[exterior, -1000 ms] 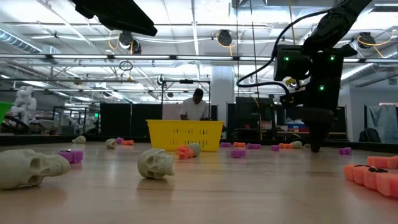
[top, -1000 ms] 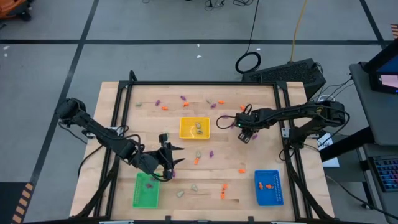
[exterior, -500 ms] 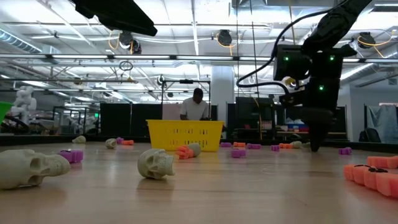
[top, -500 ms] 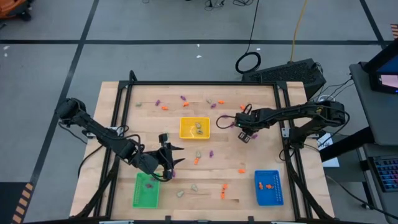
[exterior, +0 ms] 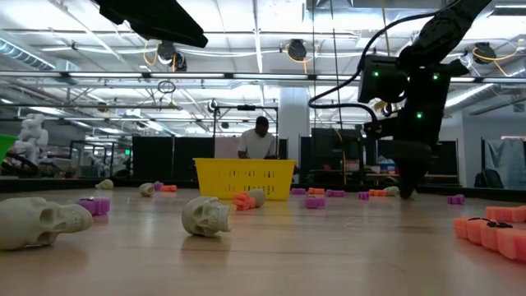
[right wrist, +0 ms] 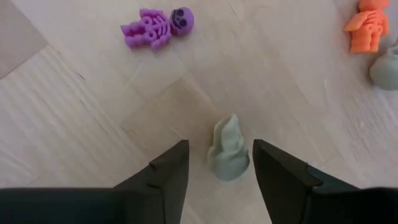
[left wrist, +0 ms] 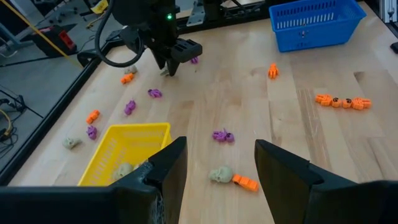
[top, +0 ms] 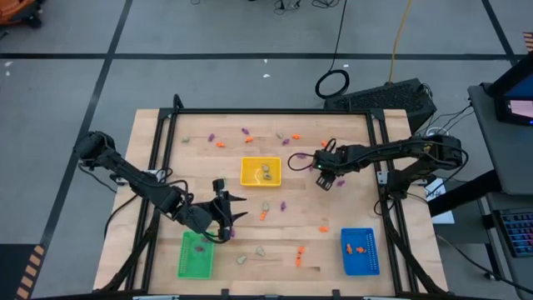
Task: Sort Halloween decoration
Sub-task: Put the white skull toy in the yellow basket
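Observation:
The Halloween decoration is small orange, purple and pale trinkets strewn over the wooden table (top: 166, 167). My right gripper (right wrist: 221, 171) points down at the table's right centre (top: 323, 178) and is open. A pale grey ghost-shaped trinket (right wrist: 229, 149) stands on the table between its fingers, nearer one of them and apart from both. A purple skeleton (right wrist: 155, 26) lies just beyond it. My left gripper (left wrist: 219, 155) hangs open above the table's near left (top: 231, 208), with nothing between its fingers.
A yellow tray (top: 261, 172) with pale pieces sits mid-table, a green tray (top: 196, 253) at the near left and a blue tray (top: 360, 250) holding orange pieces at the near right. A pale skull (exterior: 205, 216) and orange pieces (exterior: 493, 230) lie close to the low camera.
My right gripper has tipped, and its fingertips have swung a little toward the table's left edge. My left arm has kept still.

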Controlling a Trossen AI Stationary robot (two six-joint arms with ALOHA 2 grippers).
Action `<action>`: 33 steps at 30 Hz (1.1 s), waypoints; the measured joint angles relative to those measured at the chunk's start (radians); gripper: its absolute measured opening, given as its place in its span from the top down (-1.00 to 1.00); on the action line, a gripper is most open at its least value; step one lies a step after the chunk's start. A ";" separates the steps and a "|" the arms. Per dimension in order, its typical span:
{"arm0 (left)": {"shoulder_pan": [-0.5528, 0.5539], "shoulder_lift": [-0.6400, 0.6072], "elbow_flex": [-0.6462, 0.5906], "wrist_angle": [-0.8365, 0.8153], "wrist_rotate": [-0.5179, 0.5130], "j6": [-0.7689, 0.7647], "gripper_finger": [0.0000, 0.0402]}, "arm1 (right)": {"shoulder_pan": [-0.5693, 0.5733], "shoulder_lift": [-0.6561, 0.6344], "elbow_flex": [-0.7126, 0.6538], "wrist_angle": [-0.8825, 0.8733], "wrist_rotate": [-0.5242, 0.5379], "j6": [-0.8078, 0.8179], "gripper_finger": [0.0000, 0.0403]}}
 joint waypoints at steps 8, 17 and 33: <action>0.000 0.000 0.000 0.000 0.000 0.000 0.07 | -0.027 0.000 0.000 -0.009 -0.005 -0.010 0.33; 0.000 0.000 0.000 0.000 0.000 0.000 0.07 | -0.039 0.000 0.000 -0.008 -0.004 -0.045 0.59; 0.000 0.000 0.000 0.000 0.000 0.000 0.07 | -0.035 -0.002 0.002 -0.006 -0.028 -0.065 0.73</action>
